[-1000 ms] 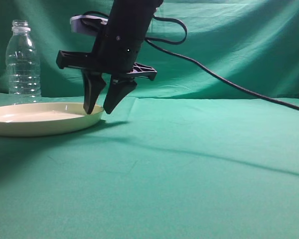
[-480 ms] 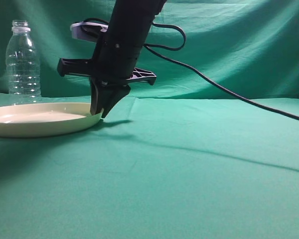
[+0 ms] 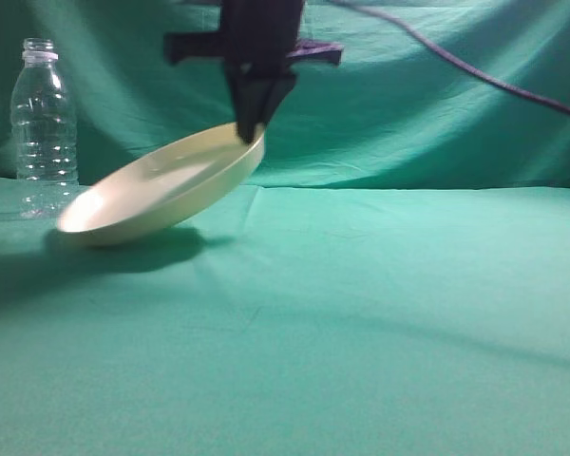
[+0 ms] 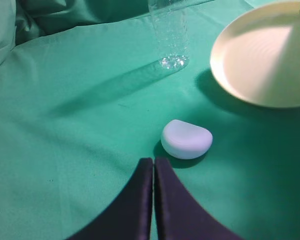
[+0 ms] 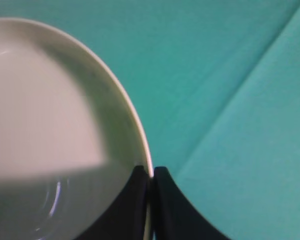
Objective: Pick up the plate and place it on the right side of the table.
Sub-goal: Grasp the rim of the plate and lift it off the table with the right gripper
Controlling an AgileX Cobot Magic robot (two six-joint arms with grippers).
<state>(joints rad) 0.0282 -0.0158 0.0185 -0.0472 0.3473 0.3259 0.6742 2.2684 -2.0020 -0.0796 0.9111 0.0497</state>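
The cream-yellow plate (image 3: pixel 161 185) hangs tilted above the teal table (image 3: pixel 380 313), its right rim raised and its left edge low near the cloth. My right gripper (image 3: pixel 251 133) is shut on the plate's right rim. In the right wrist view the rim (image 5: pixel 140 135) runs between the two closed fingers of my right gripper (image 5: pixel 151 172). The plate also shows at the upper right of the left wrist view (image 4: pixel 262 55). My left gripper (image 4: pixel 153 162) is shut and empty, low over the table; it does not show in the exterior view.
A clear plastic bottle (image 3: pixel 44 119) stands at the back left, behind the plate; it also shows in the left wrist view (image 4: pixel 169 32). A small pale rounded object (image 4: pixel 186 139) lies on the cloth just ahead of my left gripper. A cable (image 3: pixel 475 71) trails from the right arm.
My right gripper closed on the plate's right rim, then rose and shifted slightly right. The plate went from flat on the table to tilted in the air.
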